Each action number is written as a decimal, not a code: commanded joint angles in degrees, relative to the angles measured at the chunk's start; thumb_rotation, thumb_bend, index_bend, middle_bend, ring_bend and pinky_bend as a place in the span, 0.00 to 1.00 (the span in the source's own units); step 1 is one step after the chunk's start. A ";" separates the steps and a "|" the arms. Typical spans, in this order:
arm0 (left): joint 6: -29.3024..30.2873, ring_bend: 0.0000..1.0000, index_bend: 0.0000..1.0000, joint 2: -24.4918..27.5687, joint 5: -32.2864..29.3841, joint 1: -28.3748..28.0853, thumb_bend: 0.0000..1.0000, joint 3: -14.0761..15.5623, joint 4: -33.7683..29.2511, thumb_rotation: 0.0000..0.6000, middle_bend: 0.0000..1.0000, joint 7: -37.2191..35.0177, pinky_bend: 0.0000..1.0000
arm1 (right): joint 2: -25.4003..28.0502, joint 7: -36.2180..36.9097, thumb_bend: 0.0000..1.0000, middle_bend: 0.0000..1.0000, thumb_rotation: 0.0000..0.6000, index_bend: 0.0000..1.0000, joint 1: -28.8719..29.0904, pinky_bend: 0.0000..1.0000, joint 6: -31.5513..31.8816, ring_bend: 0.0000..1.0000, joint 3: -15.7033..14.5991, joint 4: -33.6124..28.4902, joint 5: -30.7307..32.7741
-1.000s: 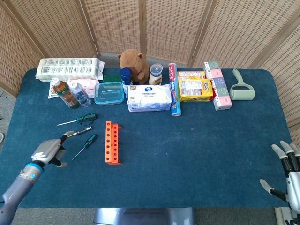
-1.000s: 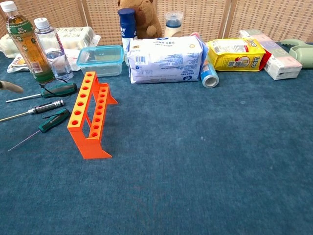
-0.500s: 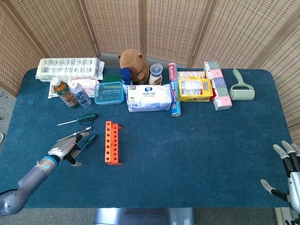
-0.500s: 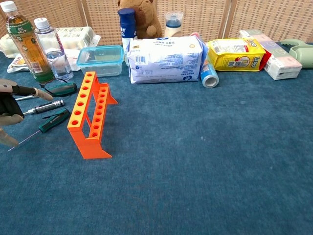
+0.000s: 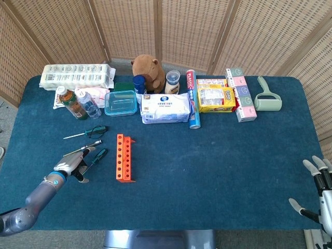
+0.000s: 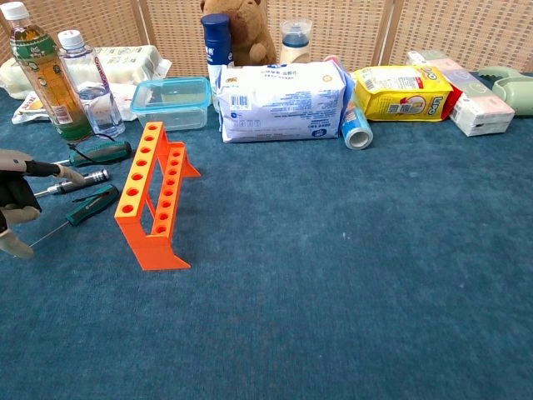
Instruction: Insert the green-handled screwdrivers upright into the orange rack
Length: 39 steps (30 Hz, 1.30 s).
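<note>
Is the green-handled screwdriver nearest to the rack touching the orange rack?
Apart. In the chest view, blue cloth shows between the handle of the nearest green-handled screwdriver and the orange rack. The head view shows the same gap.

Head view high above table; chest view low, near; orange rack shared.

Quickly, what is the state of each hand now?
Left hand: open, fingers apart over the screwdriver shafts, holding nothing.
Right hand: open, fingers spread, holding nothing.
</note>
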 commanded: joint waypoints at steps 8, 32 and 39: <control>2.32 0.87 0.00 -2.09 -4.17 -3.00 0.12 2.12 0.50 1.00 0.87 3.43 0.91 | 0.23 0.59 0.00 0.08 1.00 0.13 -0.14 0.00 0.31 0.02 0.03 0.04 0.00; 5.53 0.87 0.00 -2.22 -4.93 -6.29 0.12 4.02 -5.81 1.00 0.87 6.81 0.91 | 0.67 1.63 0.00 0.08 1.00 0.13 -0.39 0.00 0.76 0.02 0.02 0.08 -0.09; 11.45 0.87 0.00 -3.70 -1.92 -5.41 0.14 3.64 -5.33 1.00 0.87 7.84 0.91 | 0.80 1.97 0.00 0.08 1.00 0.13 -0.43 0.00 0.81 0.02 0.02 0.12 -0.10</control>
